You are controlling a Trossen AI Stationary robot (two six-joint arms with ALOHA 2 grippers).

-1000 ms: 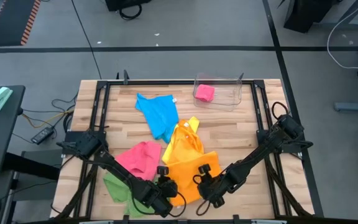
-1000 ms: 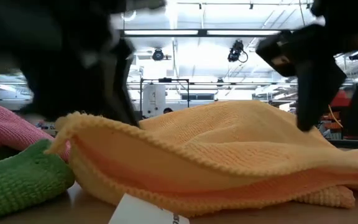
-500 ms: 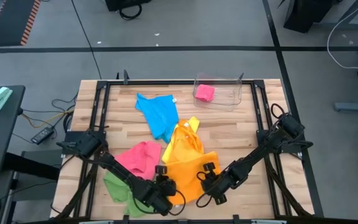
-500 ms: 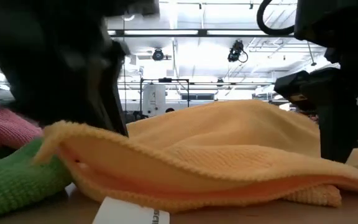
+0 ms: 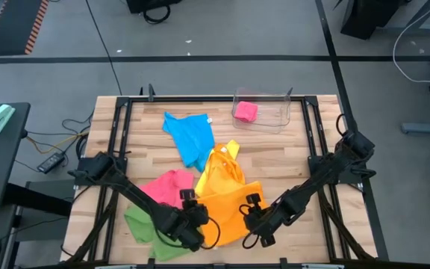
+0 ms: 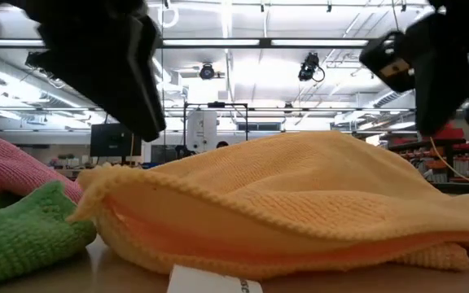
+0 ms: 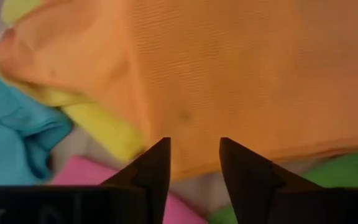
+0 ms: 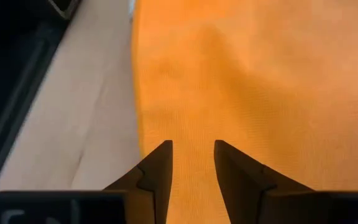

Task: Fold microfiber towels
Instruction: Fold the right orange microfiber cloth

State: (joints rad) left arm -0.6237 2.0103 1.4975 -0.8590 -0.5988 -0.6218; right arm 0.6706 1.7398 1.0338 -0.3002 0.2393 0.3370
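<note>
Step in hand, as I judge it: the first fold of the orange towel (image 5: 226, 209), which lies doubled at the near middle of the surface (image 5: 290, 161), its open edge and white tag (image 6: 210, 282) facing the low camera. I hold both arms low over its near edge. The left gripper (image 5: 192, 228) hovers above the towel's left corner, jaws parted with nothing between them. The right gripper (image 5: 254, 228) hangs above the right corner, jaws also parted and gripping nothing; orange cloth fills both wrist views beneath the fingertips.

The next move leaves the orange towel as it lies and takes the left gripper to the pink towel.

The surface is a pale wooden slab in a dark frame. Around the orange towel lie the blue towel (image 5: 191, 138) toward the far side, the pink towel (image 5: 169, 188) and green towel (image 5: 142, 224) at the left, touching one another, and the yellow towel (image 5: 219, 161) partly under the orange. A clear bin (image 5: 261, 110) at the far edge holds a small pink bundle (image 5: 245, 111).

Beyond the surface: grey floor, cables, ceiling strip lights and distant equipment.
</note>
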